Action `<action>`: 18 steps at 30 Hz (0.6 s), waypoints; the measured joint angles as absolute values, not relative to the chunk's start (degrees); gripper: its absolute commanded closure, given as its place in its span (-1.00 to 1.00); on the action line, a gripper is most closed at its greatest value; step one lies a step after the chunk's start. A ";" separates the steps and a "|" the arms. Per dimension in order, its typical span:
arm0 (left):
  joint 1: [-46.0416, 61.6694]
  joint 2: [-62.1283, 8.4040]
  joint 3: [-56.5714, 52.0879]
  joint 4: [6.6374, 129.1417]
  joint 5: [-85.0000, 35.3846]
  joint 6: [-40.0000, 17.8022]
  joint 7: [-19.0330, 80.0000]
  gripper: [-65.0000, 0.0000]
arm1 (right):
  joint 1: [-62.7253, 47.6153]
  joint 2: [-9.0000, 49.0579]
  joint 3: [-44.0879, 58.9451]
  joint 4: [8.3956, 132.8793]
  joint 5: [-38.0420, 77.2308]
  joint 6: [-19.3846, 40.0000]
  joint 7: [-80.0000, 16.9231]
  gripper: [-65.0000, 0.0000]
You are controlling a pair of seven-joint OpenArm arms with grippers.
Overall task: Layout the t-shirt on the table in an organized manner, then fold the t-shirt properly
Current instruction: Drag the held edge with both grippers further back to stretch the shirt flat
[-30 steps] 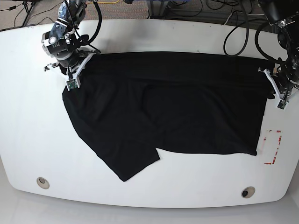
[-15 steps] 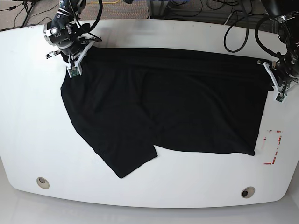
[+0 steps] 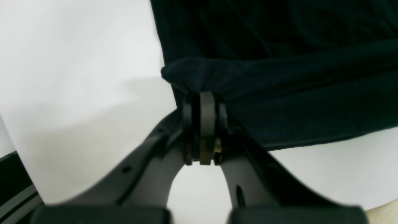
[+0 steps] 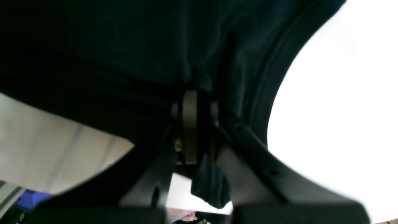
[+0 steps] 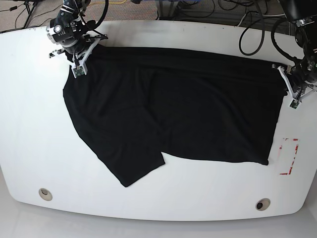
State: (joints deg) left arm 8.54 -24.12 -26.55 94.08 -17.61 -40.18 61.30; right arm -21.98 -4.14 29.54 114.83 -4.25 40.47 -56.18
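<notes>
Still in the layout stage, judging by the cloth. T-shirt [image 5: 168, 104] spread wide across the middle of the surface [image 5: 29, 129], its far edge stretched in a nearly straight line between the two arms. Near edge uneven: one flap hanging toward the front on the base view's left, ending in a point, with a notch beside it where the cloth steps back. Right-hand end of the shirt stopping just short of the red tape mark [image 5: 289, 156].

Left jaws [image 3: 203, 99] closed on a bunched corner of the t-shirt, fabric pinched right at the tips and raised well off the surface. Right jaws [image 4: 192, 93] likewise closed on the t-shirt, a fold of cloth caught between them and a scrap hanging below. In the base view, left jaws at the shirt's right corner, right jaws at its left corner, well apart, cloth taut between.

Done so far, by the look of it: shirt opened out and pulled long. Left to do: flattening the skewed flap and any doubled-over layers, squaring the outline, then every fold. No fold made yet, as far as visible.
</notes>
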 measured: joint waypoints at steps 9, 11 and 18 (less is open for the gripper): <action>7.27 -24.16 -25.93 93.21 -17.54 -40.14 61.12 0.99 | -22.28 -4.12 29.54 114.83 -4.29 40.47 -56.18 0.98; 6.72 -24.16 -24.86 92.16 -17.02 -40.10 61.43 0.99 | -22.26 -4.10 29.54 114.83 -4.38 40.47 -56.18 0.98; 5.10 -24.08 -23.09 88.77 -17.34 -40.12 60.88 0.85 | -22.26 -4.10 29.56 114.83 -4.75 40.34 -56.21 0.95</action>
